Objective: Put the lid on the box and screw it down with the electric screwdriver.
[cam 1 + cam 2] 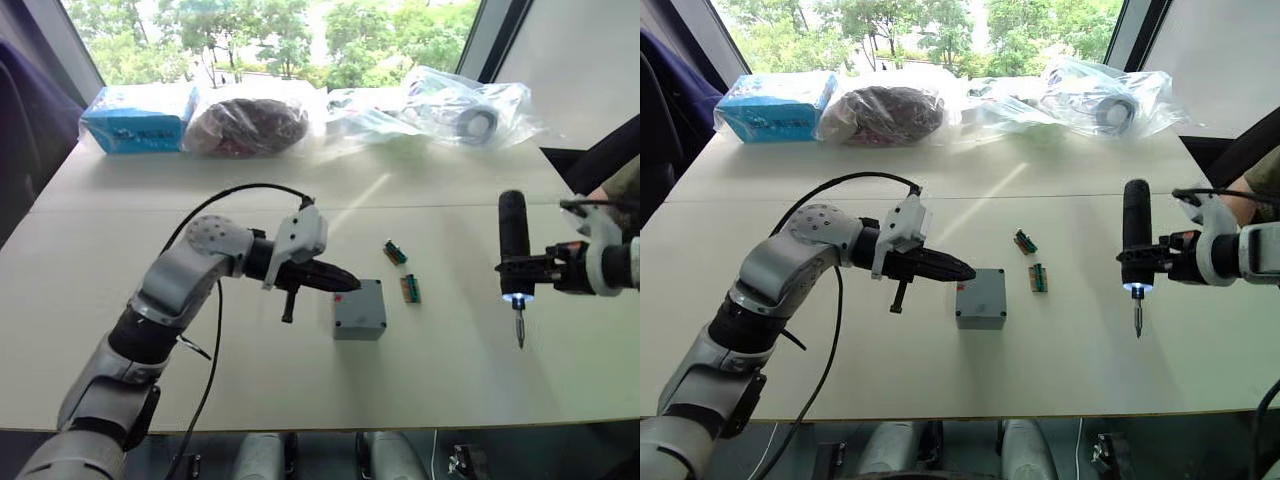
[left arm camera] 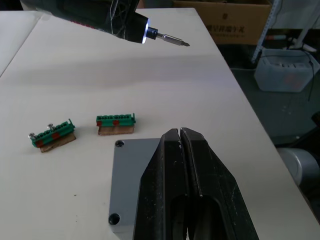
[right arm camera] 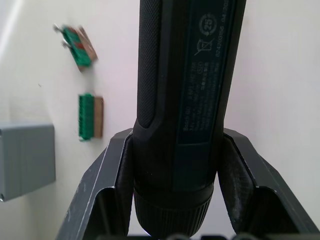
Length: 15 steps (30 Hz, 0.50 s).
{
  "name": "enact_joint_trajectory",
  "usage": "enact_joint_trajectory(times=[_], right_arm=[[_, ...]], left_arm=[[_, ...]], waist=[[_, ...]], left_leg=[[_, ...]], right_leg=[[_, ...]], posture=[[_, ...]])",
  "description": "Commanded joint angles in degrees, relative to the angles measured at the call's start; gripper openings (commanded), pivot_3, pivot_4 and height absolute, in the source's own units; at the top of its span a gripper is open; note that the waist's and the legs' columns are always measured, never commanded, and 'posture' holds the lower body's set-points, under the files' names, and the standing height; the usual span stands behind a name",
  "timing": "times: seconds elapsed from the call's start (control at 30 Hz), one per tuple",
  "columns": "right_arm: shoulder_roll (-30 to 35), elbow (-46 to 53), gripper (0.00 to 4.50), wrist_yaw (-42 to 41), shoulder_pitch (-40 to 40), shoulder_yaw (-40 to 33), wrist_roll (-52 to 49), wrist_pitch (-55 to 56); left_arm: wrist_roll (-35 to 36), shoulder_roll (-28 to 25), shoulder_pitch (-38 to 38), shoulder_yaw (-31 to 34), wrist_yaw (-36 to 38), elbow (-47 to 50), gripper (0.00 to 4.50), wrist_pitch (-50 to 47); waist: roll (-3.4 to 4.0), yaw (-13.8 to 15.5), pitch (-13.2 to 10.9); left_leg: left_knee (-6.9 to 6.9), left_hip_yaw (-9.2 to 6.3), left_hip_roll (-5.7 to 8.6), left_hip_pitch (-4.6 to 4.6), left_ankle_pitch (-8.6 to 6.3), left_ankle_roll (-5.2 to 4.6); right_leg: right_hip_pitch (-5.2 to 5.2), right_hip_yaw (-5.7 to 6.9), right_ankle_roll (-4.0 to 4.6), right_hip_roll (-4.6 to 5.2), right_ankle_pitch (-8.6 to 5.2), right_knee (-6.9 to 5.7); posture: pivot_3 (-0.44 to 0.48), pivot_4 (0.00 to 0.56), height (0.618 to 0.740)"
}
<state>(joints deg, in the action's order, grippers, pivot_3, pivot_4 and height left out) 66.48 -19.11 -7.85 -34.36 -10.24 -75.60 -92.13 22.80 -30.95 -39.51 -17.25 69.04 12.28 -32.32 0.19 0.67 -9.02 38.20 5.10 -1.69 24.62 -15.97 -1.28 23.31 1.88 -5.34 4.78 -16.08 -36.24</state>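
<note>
The grey box (image 1: 360, 322) stands at mid-table with the grey lid (image 2: 129, 175) lying flat on top, corner screw holes showing. My left gripper (image 1: 345, 283) is shut with nothing in it, its tips (image 2: 180, 131) over the lid's left edge; whether they touch it I cannot tell. Well to the right of the box, my right gripper (image 1: 525, 268) is shut on the electric screwdriver (image 1: 514, 235). The tool hangs upright above the table, bit (image 1: 519, 328) down and its front light on. The fingers (image 3: 117, 172) clamp the dark barrel (image 3: 190, 90).
Two small green terminal blocks (image 1: 395, 252) (image 1: 410, 289) lie just right of the box. A blue carton (image 1: 140, 118), a dark bagged bundle (image 1: 248, 125) and clear bags (image 1: 450, 105) line the far edge. A person's sleeve (image 1: 622, 185) shows at the right.
</note>
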Motion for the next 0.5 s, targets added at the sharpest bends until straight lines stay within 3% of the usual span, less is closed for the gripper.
enact_joint_trajectory(times=[0.03,0.33,0.4,0.5], right_arm=[[-0.24,-1.42,1.82,1.52,-1.75,-0.76,-1.02,-0.37],[-1.96,-3.4,1.82,0.39,-0.79,2.74,4.62,-0.37],[-2.67,-4.27,2.83,0.09,-1.52,2.52,7.29,-0.37],[-3.71,-5.11,3.86,-0.83,-2.29,1.87,11.03,-0.37]], left_arm=[[-1.48,0.88,0.13,-0.07,-1.95,0.38,0.0,2.09],[-1.09,0.98,1.12,-0.01,-2.87,1.84,0.0,1.01],[-1.21,0.68,1.22,-0.12,-2.87,1.57,0.0,0.82],[-2.0,1.31,1.42,0.05,-4.27,-0.53,0.0,1.19]], waist=[[0.0,0.02,0.0],[0.0,0.05,0.0],[0.0,0.01,0.0],[0.0,-0.01,0.0]], left_leg=[[0.01,0.02,0.0,0.0,0.0,0.0],[0.03,0.04,-0.01,0.0,0.01,0.02],[0.05,0.05,-0.01,0.0,0.01,0.02],[0.06,0.05,-0.02,0.0,0.01,0.02]], right_leg=[[0.0,-0.02,-0.02,0.0,0.01,0.0],[0.0,-0.06,-0.05,-0.04,0.03,0.0],[0.0,-0.06,-0.07,-0.04,0.04,0.0],[0.0,-0.07,-0.08,-0.07,0.04,0.0]], posture=[[0.0,0.15,0.74],[0.0,0.15,0.74],[0.0,0.15,0.74],[0.0,0.15,0.74]])
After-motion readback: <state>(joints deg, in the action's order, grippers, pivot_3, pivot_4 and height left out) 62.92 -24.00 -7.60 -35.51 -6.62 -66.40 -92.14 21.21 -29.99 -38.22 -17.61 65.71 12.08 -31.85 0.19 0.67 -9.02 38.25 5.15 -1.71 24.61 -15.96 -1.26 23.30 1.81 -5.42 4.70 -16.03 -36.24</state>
